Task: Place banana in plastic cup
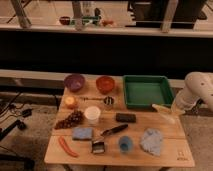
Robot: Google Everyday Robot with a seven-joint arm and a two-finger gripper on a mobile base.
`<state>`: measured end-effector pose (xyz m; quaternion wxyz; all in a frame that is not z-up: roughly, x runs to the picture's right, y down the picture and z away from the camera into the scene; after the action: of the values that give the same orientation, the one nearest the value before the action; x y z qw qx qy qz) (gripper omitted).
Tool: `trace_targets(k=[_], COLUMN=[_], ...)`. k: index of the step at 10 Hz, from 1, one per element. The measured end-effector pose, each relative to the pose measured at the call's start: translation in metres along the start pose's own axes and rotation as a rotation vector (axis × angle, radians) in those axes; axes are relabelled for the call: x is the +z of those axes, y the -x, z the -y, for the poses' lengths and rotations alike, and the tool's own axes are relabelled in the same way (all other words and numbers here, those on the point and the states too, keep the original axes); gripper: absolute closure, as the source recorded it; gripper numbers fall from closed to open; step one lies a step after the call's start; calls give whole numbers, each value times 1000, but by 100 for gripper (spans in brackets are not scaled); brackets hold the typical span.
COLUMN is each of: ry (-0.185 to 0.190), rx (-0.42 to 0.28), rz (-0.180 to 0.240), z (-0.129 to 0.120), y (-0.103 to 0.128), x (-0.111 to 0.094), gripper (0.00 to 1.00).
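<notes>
- Worktop (170,156): wooden, rectangular, carrying most of the items below.
- Gripper (176,110): at the end of a white arm (196,90) that reaches in over the right edge, just in front of the tray's front right corner. Open or closed: cannot tell.
- Banana (162,110): pale and slender, near the right edge, just in front of the tray. Its right end meets the gripper. It is lifted off the worktop.
- Blue cup (125,144): upright, open top, near the front edge, about midway along it. Well apart from the banana.
- Tray (147,103): green, at the back right corner.
- Blue cloth (151,141): crumpled, just right of the blue cup.
- White cup (92,114): upright, centre left.
- Utensil: long-handled, behind the white cup.
- Purple bowl (74,82), red bowl (105,84): along the back edge, left of the tray.
- Grapes (71,120): near the left edge.
- Red sausage (67,146): at the front left corner.
</notes>
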<state>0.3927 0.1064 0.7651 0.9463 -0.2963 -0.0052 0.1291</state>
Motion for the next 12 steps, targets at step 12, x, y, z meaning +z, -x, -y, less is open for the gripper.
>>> trace_targets(k=[12], ry=[-80], rx=[-122], rz=[116], z=[-22], y=[80], x=[-57], gripper=[100])
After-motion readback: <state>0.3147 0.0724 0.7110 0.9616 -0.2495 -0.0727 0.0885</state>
